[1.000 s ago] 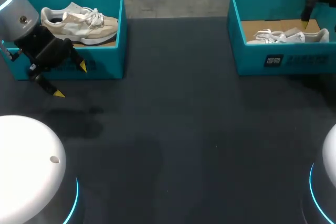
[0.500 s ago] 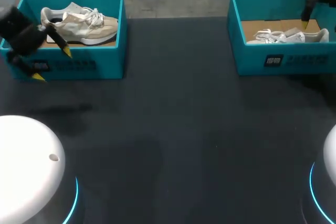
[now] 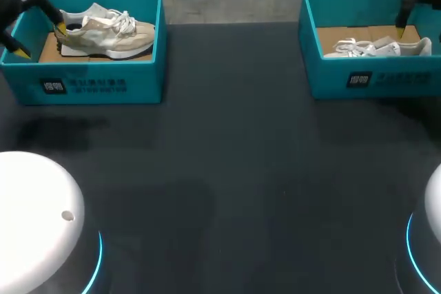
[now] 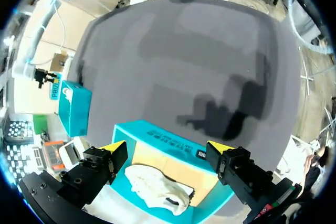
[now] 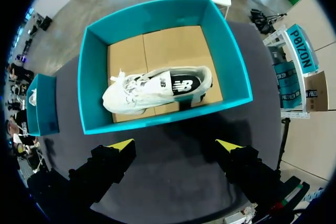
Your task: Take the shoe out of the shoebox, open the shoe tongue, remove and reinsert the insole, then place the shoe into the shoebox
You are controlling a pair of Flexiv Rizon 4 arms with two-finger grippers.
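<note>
A beige shoe [image 3: 103, 32] lies in the teal shoebox [image 3: 89, 84] at the table's far left. My left gripper [image 3: 41, 41] hangs open over that box's left end, by the shoe's heel, holding nothing. From the left wrist, the shoe [image 4: 157, 192] and its box [image 4: 157, 137] show under the open fingers of my left gripper [image 4: 167, 147]. A white shoe [image 3: 379, 47] lies in a second teal box [image 3: 372, 80] at the far right. My right gripper [image 5: 175, 145] hovers open above this box [image 5: 168, 116] and its white shoe [image 5: 157, 90].
The wide dark tabletop [image 3: 234, 170] lies between the two boxes. Both arm bases stand at the near corners. The right box [image 4: 73, 108] shows far to the right of my left gripper.
My left gripper has risen from in front of the left box and swung back and left, over the box's left end. The right arm has kept still.
</note>
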